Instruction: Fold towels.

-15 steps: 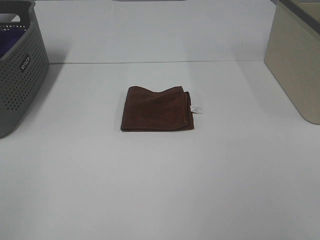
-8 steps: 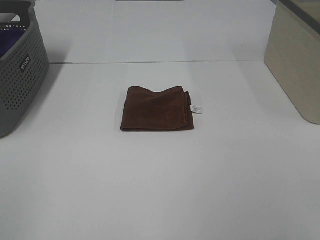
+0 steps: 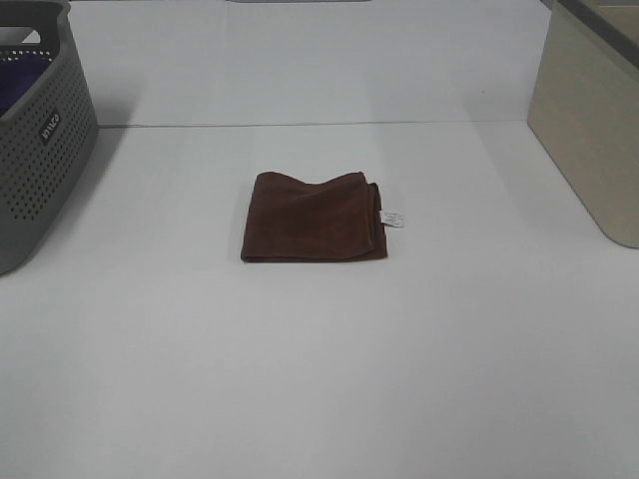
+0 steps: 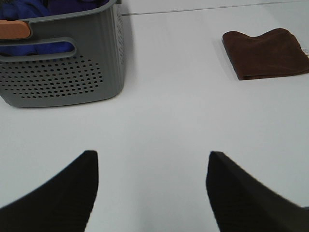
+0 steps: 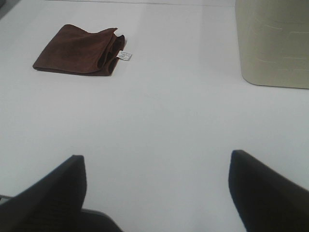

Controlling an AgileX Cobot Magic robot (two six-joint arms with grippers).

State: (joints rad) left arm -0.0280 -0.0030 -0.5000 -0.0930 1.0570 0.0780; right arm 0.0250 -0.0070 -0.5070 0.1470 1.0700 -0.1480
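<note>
**Exterior high view: folded towel at table centre, both grippers back and open**

Your brown towel lies folded in a rough square just above the middle of the exterior high frame, flat on the white table. A small white tag sticks out at its right edge. At the upper left of that frame you see the grey perforated basket, with blue cloth inside it; at the upper right stands a beige bin. Neither arm appears in this view.

From the left wrist view, your left gripper has its jaws spread wide with nothing between them, over bare table. The basket sits at the upper left of that frame and the towel at the upper right, well apart from the fingers.

From the right wrist view, your right gripper is likewise spread and empty. The towel lies at the upper left there, the beige bin at the upper right, both well apart from the fingers.
</note>
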